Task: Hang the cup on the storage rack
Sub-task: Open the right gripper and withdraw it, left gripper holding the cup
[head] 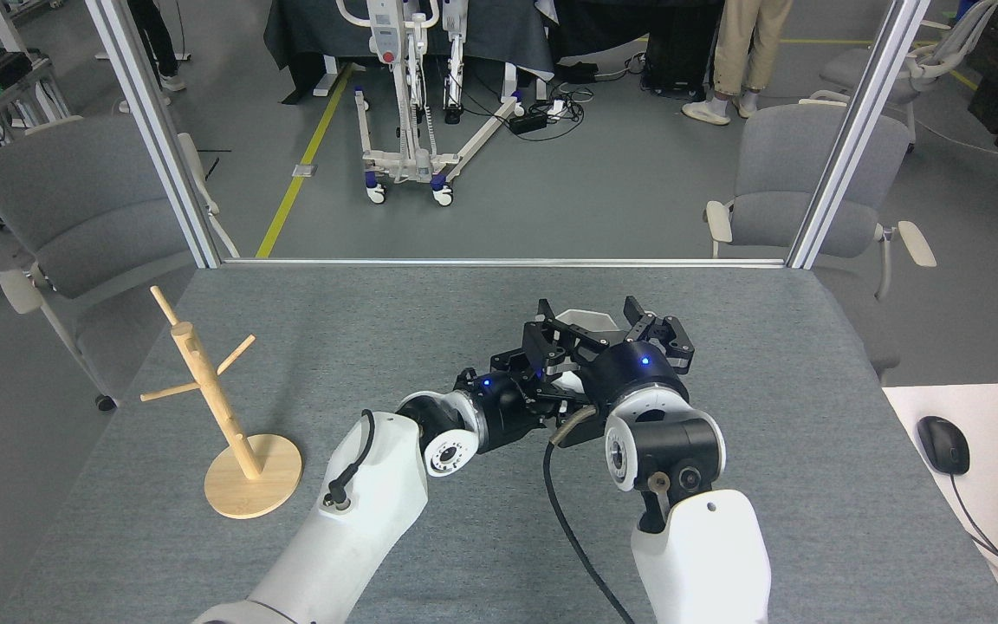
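My right hand is raised mid-tabletop, its dark fingers spread to either side of the cup; only a bit of the white rim shows between them, and I cannot tell whether they grip it. My left hand is tucked close under the right, just beside the cup; whether it is closed is hidden. The rack stands upright, well apart, near the left edge of the grey tabletop, its pegs bare.
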`<state>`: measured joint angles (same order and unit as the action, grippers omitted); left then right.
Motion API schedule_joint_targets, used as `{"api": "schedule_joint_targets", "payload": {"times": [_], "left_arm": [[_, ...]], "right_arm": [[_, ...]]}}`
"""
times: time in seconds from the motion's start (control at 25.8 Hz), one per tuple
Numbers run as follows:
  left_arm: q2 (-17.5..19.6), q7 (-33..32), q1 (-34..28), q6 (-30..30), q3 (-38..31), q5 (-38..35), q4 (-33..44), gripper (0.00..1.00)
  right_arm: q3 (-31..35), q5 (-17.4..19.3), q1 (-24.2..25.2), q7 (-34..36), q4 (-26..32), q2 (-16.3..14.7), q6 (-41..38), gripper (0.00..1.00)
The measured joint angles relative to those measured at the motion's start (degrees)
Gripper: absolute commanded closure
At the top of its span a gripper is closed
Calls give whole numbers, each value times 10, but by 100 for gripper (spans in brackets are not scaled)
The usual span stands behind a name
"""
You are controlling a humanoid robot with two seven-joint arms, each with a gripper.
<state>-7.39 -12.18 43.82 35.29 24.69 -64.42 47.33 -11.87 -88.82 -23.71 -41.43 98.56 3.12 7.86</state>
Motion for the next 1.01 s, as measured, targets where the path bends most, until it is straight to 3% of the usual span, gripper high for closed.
{"api": "schedule_joint_targets", "payload": {"times": [0.23,0.39,0.54,0.74,1.01], "left_arm": [[3,4,-22,-1,-1,-3,15,100],[26,10,-58,-8,-7,-6,77,100],[55,16,-101,-26,-18,-12,142,100],[108,22,-189,-38,-41,-27,268,100],[180,50,-336,-26,-95,-32,419,100]], "right_arm": [[18,7,2,158,-5,-1,2,1],[83,21,10,300,-12,-3,2,1],[154,39,33,383,-34,-14,-6,1],[255,56,68,432,-88,-60,-73,1],[349,75,135,572,-160,-101,-209,1]]}}
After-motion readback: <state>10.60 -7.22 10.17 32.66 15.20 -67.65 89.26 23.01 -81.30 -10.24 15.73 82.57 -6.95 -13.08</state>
